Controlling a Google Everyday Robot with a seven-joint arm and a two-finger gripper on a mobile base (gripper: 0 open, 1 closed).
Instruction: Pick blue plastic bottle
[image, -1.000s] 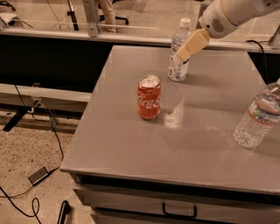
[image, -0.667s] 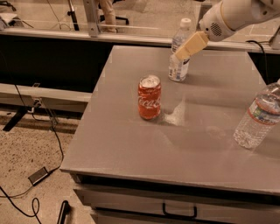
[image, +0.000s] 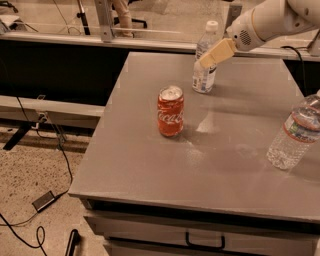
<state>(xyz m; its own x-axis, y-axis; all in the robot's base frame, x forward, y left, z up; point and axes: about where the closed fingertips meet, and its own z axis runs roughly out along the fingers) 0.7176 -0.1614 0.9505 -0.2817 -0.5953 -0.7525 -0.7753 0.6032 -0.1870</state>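
Note:
The blue plastic bottle (image: 203, 83) stands upright at the far middle of the grey table (image: 150, 165). It is slim, with a white cap and a pale label. My gripper (image: 205, 61) comes in from the upper right on a white arm (image: 270, 22). Its tan tip lies across the bottle's middle and hides part of the body. The bottle's base rests on the table.
A red Coca-Cola can (image: 170, 111) stands upright near the table's middle, in front and to the left of the bottle. A clear ribbed bottle with a red-striped label (image: 294, 134) stands at the right edge. Cables and a power brick (image: 44, 201) lie on the floor at the left.
My gripper has edged slightly to the left at the bottle's middle. The bottle, the can and the ribbed bottle have not moved.

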